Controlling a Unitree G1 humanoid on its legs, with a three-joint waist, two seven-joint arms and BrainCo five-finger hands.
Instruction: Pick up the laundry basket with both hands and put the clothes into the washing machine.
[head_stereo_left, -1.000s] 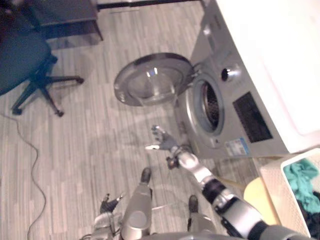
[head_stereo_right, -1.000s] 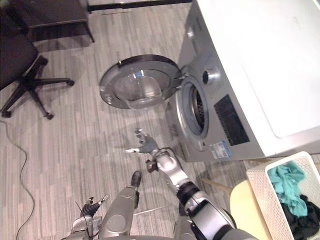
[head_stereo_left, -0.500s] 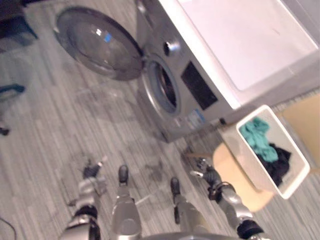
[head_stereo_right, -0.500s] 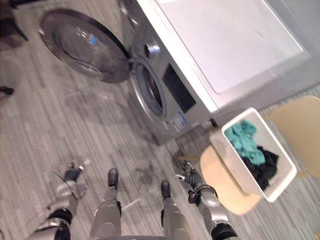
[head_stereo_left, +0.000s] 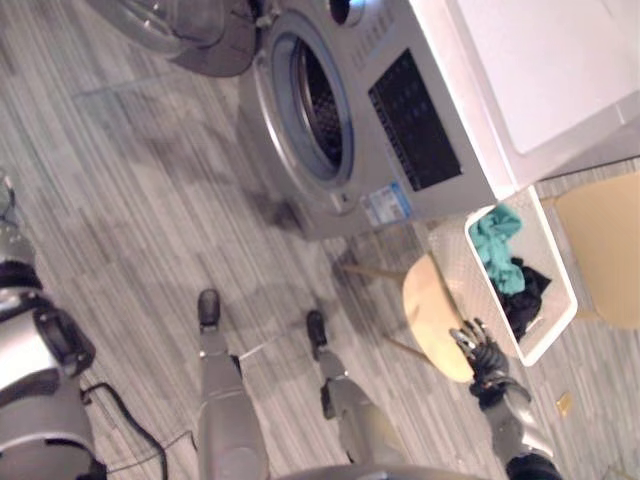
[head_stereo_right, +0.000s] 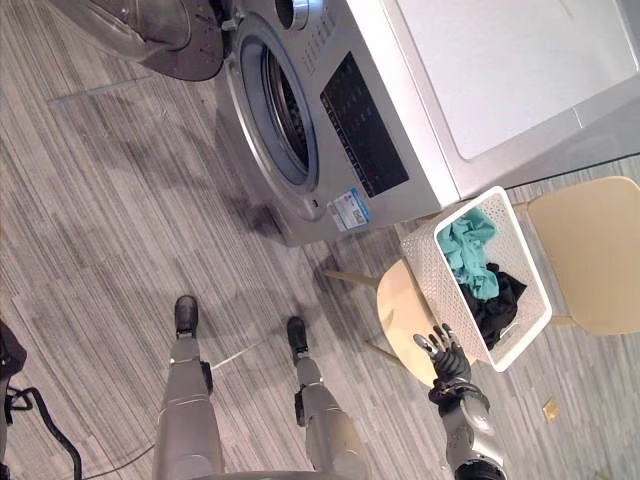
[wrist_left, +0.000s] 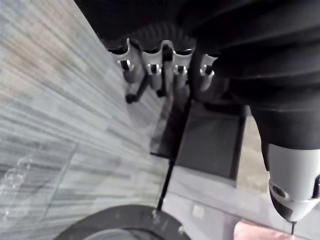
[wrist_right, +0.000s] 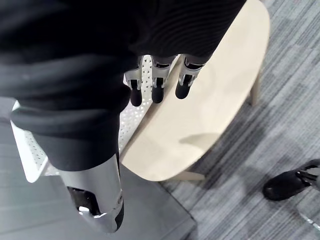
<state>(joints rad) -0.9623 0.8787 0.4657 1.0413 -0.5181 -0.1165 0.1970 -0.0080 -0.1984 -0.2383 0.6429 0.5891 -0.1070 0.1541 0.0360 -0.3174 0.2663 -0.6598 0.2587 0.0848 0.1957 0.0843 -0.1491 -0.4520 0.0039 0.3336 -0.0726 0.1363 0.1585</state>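
The right hand (head_stereo_right: 445, 360), fingers spread and empty, had swung from the washer (head_stereo_right: 370, 130) to the basket (head_stereo_right: 425, 262) at lower right; grasp pending.

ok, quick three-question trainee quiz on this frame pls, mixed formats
1. Fill in: the washing machine door is ___.
2. The laundry basket stands on: A) the floor B) the beige chair C) the machine's top.
3. True or false: the right hand has its fingers curled round the basket's rim.
Key: 1 open; 2 B; 3 false, its fingers are straight, beside the basket's near corner.
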